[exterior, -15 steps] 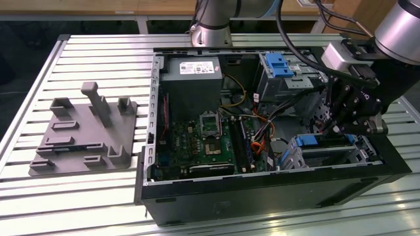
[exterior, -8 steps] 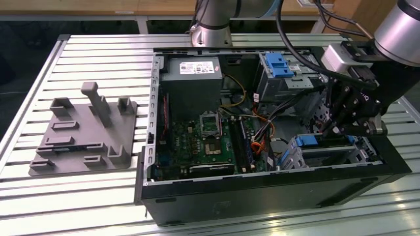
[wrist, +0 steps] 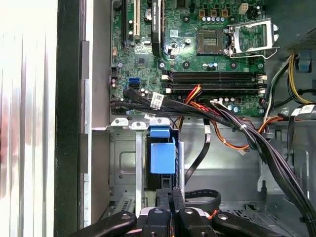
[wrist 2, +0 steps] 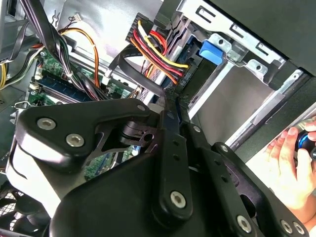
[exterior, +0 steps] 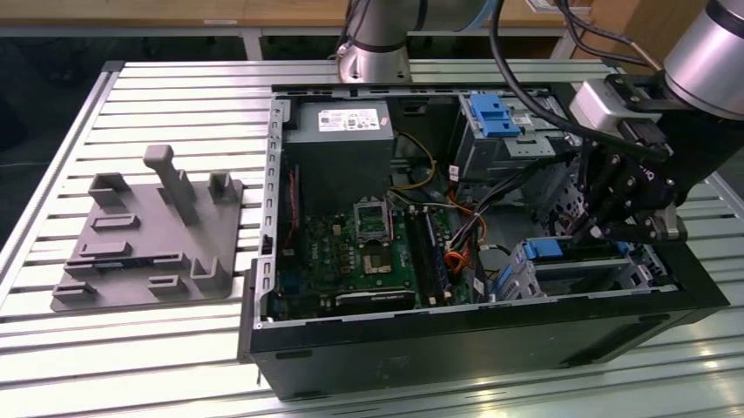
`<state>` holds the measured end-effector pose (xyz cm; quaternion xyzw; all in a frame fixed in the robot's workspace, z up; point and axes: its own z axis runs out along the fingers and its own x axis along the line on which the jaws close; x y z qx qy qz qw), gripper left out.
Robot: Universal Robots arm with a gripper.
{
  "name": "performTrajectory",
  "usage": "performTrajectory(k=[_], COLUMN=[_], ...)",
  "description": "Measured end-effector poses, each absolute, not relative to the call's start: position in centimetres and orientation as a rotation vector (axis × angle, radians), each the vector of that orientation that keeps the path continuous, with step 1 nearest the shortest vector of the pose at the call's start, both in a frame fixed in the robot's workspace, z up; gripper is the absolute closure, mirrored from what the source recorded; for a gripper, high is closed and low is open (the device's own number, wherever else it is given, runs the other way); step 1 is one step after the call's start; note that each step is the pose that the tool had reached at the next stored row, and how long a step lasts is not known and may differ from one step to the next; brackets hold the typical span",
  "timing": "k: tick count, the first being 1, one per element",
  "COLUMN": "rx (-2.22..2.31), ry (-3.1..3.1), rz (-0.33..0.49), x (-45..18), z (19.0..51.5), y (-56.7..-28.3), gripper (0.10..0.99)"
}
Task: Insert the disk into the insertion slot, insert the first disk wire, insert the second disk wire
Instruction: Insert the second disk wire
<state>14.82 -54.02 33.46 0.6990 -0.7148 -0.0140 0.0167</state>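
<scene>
The disk sits in the insertion slot (exterior: 593, 274), the low metal cage at the case's near corner on the exterior view's right. Its blue carrier bracket (exterior: 544, 250) shows at the cage's mouth, and in both wrist views (wrist: 162, 157) (wrist 2: 215, 52). My gripper (exterior: 605, 233) hangs just over that end, its fingers (wrist: 163, 195) closed on something thin. A flat black disk wire (wrist 2: 133, 74) ends right at the fingertips (wrist 2: 170, 101). A connector with red, yellow and black wires (wrist 2: 158, 49) sits against the disk's end beside the blue tab.
The open case holds a motherboard (exterior: 361, 252), a power supply (exterior: 343, 117) and a taller bay with a blue latch (exterior: 494, 113). A thick cable bundle (wrist: 247, 133) crosses beside the cage. A grey fixture plate (exterior: 152, 235) lies outside. A person's hand (wrist 2: 289, 158) rests near the case.
</scene>
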Motion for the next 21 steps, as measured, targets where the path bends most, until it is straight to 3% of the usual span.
performTrajectory(k=[21], rx=[2.172], ry=[-2.221], rz=[-0.042], x=[14.89], z=[33.10], y=[-54.04], gripper=[0.941])
